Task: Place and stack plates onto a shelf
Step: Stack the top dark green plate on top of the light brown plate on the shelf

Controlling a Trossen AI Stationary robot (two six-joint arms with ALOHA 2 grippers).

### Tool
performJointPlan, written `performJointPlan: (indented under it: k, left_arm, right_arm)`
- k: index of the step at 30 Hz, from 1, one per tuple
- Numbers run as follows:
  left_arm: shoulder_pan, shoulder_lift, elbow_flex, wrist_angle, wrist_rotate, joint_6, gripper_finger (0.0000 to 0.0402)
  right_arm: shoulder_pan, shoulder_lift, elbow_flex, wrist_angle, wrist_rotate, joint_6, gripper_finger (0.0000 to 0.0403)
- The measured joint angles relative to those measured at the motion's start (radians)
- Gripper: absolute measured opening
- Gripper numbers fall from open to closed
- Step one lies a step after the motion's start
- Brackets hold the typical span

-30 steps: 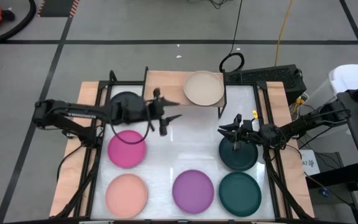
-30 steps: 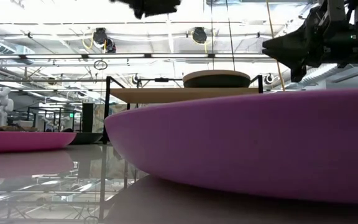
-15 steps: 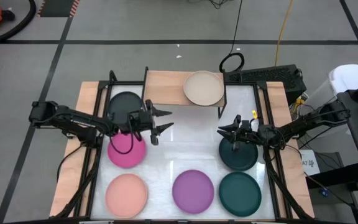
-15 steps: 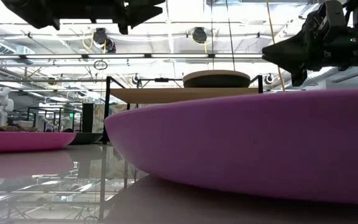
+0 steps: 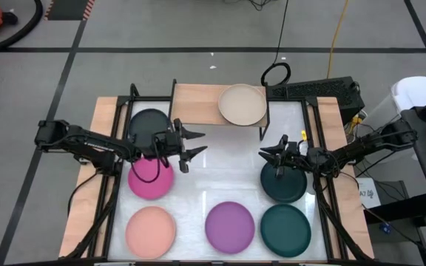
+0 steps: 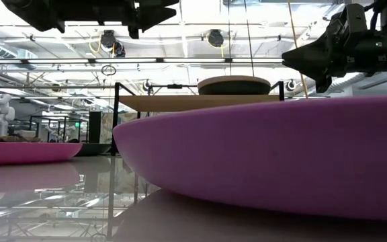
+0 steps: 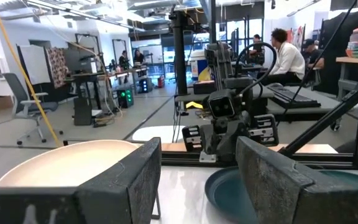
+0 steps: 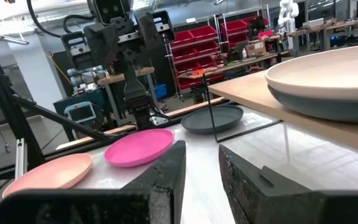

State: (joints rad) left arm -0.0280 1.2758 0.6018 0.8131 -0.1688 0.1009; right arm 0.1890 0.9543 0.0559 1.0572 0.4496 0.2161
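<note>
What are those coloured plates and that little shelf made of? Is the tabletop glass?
The magenta plate looks like matte plastic or melamine: flat, even colour and no glare. The shelf seems to be pale wood, with faint grain, on thin black metal legs. The table is glossy white, mirroring plates in the low view; whether glass, I can't tell.

Even, bright light is cast from ceiling fixtures. Glare is seen on the glossy bench (image 5: pixel 220 185). The purple plate (image 6: pixel 267 154) is blurred up close in the low view.

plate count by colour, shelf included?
Charcoal plates: 2
Dark teal plates: 2
Beige plate: 1
Magenta plate: 1
Salmon pink plate: 1
Purple plate: 1
Total: 8
</note>
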Motion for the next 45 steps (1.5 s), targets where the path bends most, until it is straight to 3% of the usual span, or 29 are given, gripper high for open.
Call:
performJointPlan:
  k: [15,45]
  left_arm:
    - [0.0,0.016,-0.001,-0.06,0.001,-0.01,0.0214]
    - [0.0,0.22,0.092,-0.052,0.01,0.047,0.0214]
  right_arm:
    - [-0.001,0.0,0.0,0.016,0.0,-0.046,0.0082]
    - [-0.001,0.0,0.0,0.03,0.03,-0.072,0.0082]
